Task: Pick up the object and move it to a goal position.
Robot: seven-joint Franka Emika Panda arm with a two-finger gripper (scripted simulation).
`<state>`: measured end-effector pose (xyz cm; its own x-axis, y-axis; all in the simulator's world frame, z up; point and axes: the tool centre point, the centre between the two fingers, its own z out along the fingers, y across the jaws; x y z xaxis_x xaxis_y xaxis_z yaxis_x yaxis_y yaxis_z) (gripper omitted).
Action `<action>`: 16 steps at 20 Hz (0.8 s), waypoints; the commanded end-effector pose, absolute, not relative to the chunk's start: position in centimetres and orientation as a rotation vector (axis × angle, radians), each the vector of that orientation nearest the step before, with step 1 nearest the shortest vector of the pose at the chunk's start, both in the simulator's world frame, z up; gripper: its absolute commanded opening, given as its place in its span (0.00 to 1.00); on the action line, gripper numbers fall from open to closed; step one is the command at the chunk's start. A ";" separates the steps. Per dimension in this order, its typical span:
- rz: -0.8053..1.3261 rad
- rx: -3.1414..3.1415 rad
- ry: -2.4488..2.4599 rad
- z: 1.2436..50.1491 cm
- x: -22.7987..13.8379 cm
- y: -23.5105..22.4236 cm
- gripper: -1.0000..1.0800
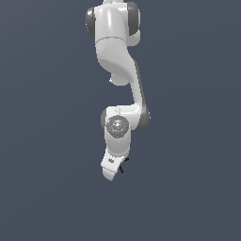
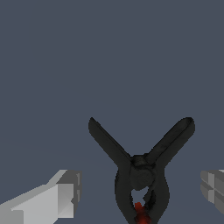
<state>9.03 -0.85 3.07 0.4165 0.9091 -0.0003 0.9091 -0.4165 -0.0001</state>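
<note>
**Pincer poised astride tiny clamp-like object, grip not yet made**

The white pincer (image 2: pixel 140 192) stood released, its two fingers (image 2: pixel 57 199) spread wide to either side of the wrist view with clear gaps between them and the object (image 2: pixel 141 175). The black object lay between the fingers, touching neither: two thin prongs splayed away from the pincer in a V, its rounded body and small red tip nearest the camera. In the exterior view the object (image 1: pixel 123 165) showed only as a dark sliver just beside the pincer's (image 1: pixel 112 170) lower end, on the exterior view's right, largely hidden by the arm. Whether the object rested on the tabletop (image 1: pixel 47 197) could not be told against the flat grey. To close well, the fingers would likely need to meet the thick body near the pivot rather than the thin prongs, squarely and centred, lest the piece twist or slip free.
</note>
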 end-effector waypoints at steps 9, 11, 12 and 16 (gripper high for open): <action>0.000 2.643 1.698 1.4 9.1 -0.9 0.00; 0.000 2.643 1.698 1.4 9.1 -0.9 0.00; 0.000 2.643 1.698 1.4 9.1 -0.9 0.00; 0.000 2.643 1.698 1.4 9.1 -0.9 0.00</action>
<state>9.12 -0.87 1.34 0.4155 0.9096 -0.0006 0.9096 -0.4155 -0.0003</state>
